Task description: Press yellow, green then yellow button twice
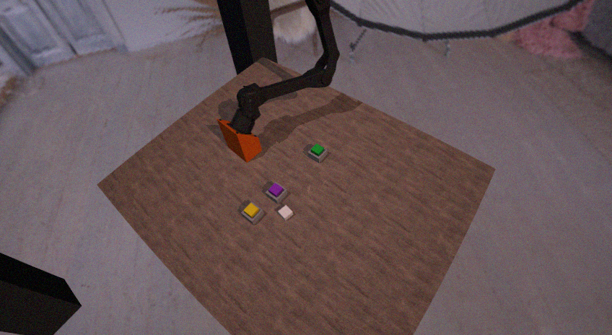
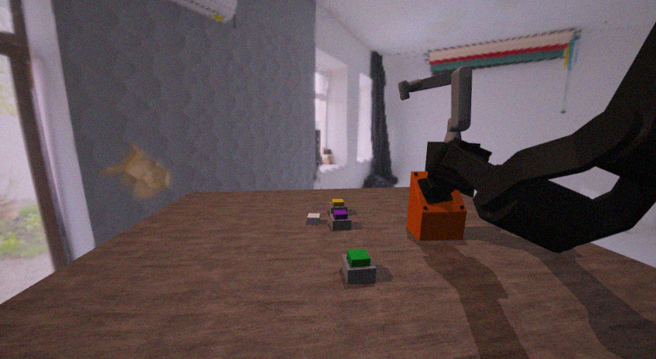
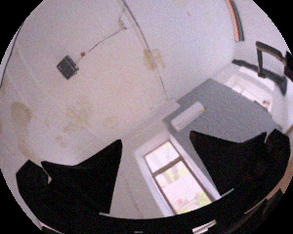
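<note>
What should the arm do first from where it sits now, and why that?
Probably swing over from its orange base toward the yellow button, the first one to press. The gripper is open, holds nothing and points up at the ceiling, far from any button. The yellow button sits close to the purple button and a small white block, so it should come straight down.
</note>
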`<state>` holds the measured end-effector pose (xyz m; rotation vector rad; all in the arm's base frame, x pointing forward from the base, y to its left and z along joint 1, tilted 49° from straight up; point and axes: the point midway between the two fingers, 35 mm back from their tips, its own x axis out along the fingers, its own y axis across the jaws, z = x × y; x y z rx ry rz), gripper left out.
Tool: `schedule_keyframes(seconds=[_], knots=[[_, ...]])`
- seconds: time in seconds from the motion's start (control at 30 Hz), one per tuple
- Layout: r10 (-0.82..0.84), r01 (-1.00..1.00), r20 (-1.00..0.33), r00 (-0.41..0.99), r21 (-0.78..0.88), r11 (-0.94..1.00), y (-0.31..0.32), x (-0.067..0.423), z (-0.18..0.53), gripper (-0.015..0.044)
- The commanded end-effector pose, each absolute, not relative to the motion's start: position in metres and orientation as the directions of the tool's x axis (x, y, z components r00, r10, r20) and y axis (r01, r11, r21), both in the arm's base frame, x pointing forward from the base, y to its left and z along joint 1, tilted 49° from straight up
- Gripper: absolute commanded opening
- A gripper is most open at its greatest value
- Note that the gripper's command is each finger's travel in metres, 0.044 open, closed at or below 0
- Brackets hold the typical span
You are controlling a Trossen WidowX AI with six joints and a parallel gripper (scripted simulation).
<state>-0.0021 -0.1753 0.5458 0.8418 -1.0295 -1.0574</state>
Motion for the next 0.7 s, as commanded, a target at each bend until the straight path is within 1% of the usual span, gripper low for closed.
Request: schedule_keyframes(seconds=[0.0, 0.07, 0.17, 0.33, 0.5, 0.67], knots=[[-0.957, 0.269, 0.249, 0.148, 0.921, 0.281, -0.178, -0.004, 0.545, 0.04], [-0.968, 0.215, 0.204, 0.144, 0.949, 0.231, -0.2, -0.015, 0.533, 0.04], [-0.978, 0.289, 0.073, 0.195, 0.949, 0.128, -0.246, -0.026, 0.499, 0.04], [-0.948, 0.424, -0.127, 0.29, 0.906, 0.008, -0.307, -0.024, 0.439, 0.04], [-0.841, 0.595, -0.352, 0.41, 0.803, -0.046, -0.359, 0.0, 0.359, 0.04], [-0.655, 0.743, -0.553, 0.515, 0.67, 0.018, -0.387, 0.042, 0.272, 0.04]])
